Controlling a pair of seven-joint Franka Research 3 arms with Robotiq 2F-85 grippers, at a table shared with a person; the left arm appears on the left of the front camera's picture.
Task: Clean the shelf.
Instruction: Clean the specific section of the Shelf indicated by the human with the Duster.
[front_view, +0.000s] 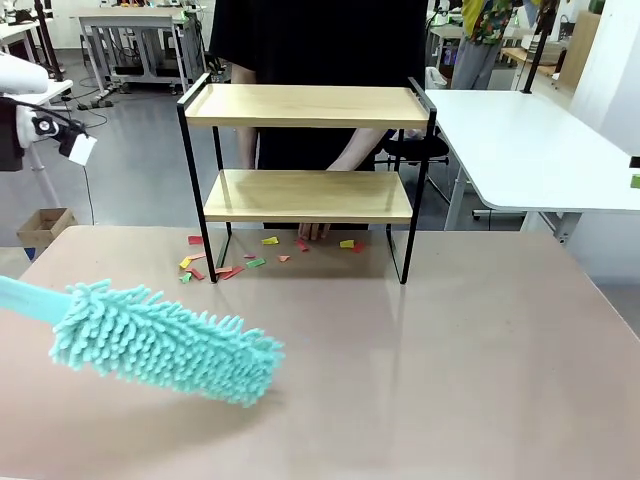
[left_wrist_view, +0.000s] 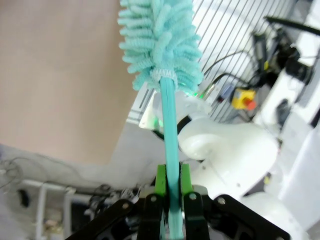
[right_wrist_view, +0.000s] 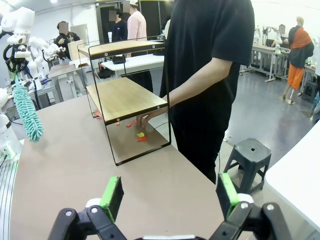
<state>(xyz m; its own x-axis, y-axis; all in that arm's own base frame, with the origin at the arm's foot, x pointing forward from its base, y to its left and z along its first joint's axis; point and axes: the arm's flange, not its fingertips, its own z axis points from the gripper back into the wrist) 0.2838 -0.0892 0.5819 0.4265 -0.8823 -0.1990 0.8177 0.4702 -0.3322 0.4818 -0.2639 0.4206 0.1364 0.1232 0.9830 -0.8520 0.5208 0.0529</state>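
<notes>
Centre of the front view, towards the top: the small two-tier shelf (front_view: 305, 105) of light wooden boards in a thin black metal frame is standing on its four legs at the far side of the pinkish-brown surface (front_view: 450, 380). Under the lower board, small scraps of coloured paper (front_view: 230, 262) in red, yellow, green and orange are lying scattered on the surface, some spilling out past the left legs. A person in a black top is standing right behind the shelf, and the person's hand (front_view: 315, 230) is reaching down behind the lower board, fingertips resting among the scraps.

Lower left of the front view, the fluffy teal microfibre duster (front_view: 160, 345) is slanting in from the left edge, head hanging just over the surface, well apart from the shelf, with bare surface between them. In the left wrist view the left end effector (left_wrist_view: 173, 172) is clamped tight on the duster's thin teal handle, green pads pressing on both sides. A yellow box with a red button (left_wrist_view: 243, 98) is sitting at right in that view.

In the right wrist view the right end effector (right_wrist_view: 170, 195) is hanging above the surface with its fingers spread wide, gripping nothing.

A white table (front_view: 530, 140) is standing at right, and a cardboard box (front_view: 42, 228) is sitting on the floor at left.
</notes>
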